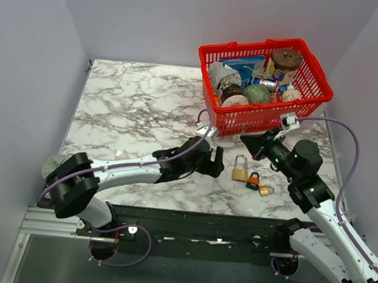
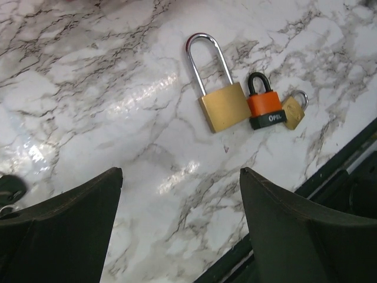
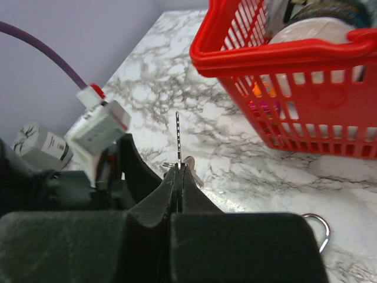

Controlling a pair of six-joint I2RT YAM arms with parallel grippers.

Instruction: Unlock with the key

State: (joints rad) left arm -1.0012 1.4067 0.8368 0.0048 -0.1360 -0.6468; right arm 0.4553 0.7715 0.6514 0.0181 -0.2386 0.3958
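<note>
Grey-veined marble counter (image 1: 132,109) sits boxed in by plain pale walls (image 1: 188,14), with a red basket (image 1: 258,118) of oddments at its far right. One arm lies low and stretched across the counter, and the left tool (image 1: 217,161) at its end is spread wide and empty; a long-shackled brass padlock (image 1: 240,168), an orange padlock (image 1: 254,181) and a small brass padlock (image 1: 266,190) lie flat in a row just ahead of its fingers (image 2: 88,200). The other arm is bent at the elbow and reaches forward, with the right tool (image 1: 256,142) pinched tight on the key (image 3: 178,135), whose thin blade juts edge-on past the fingertips; the basket is just beyond it and the padlocks are close on its near side.
</note>
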